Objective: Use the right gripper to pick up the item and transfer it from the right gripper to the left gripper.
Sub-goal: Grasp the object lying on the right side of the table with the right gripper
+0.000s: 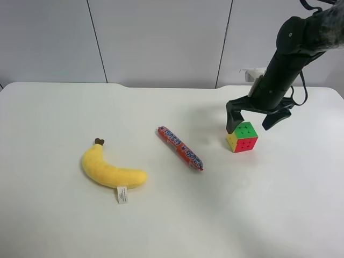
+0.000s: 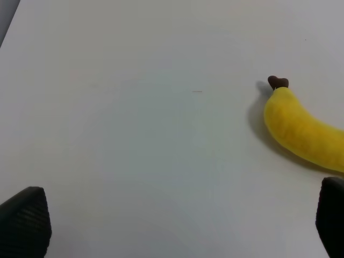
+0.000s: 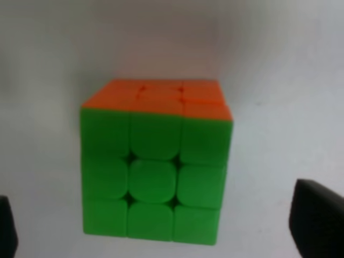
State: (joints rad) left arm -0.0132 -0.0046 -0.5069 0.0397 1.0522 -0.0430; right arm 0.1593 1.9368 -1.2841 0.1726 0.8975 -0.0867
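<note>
right gripper (image 1: pixel 253 117) spread wide, hovering just above the cube (image 1: pixel 242 137) on the table (image 1: pixel 161 226), cube sits between the fingers (image 3: pixel 320 220) but nearer one, so straight drop and clamp; left gripper (image 2: pixel 177 220) also spread, well apart by the banana (image 2: pixel 301 129)

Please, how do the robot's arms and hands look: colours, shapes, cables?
The right arm is thick and black, with a white block near its wrist and a thin black cable looping beside it. The right hand has two black fingers. Of the left hand only two black fingertips show, one finely textured.
</note>
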